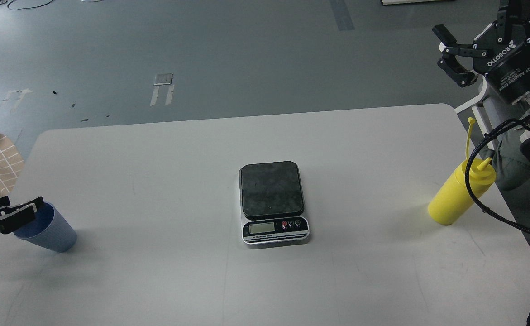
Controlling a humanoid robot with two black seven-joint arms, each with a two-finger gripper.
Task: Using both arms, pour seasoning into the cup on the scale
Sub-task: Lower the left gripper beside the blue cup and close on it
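**Both arms wide of the scale, cup and bottle at opposite edges**

The left gripper (13, 213) comes in low from the left edge, right at the rim of the blue cup (50, 228). Its fingers (18, 216) lie close together, with only a thin slit between them, and their tips overlap the near side of the cup's rim. Whether they pinch the rim or only sit over it cannot be told from this angle. The cup stands on the white surface (156, 172), leaning a little, its mouth just under and to the right of those fingers.

The right gripper (450, 54) hangs high at the top right, past the far corner of the surface. Its fingers (444, 34) are spread apart, and nothing is between them. The yellow bottle (455, 197) stands well below those fingers, near the right edge of the surface, its nozzle tilted up to the right and its thin cap strap rising above it. A black cable (473, 190) from the right arm crosses in front of the bottle's shoulder.

The scale (271, 188) sits in the middle of the surface, well apart from both sets of fingers, about midway between cup and bottle. Its dark platform is bare, and the display and small buttons face the near edge.
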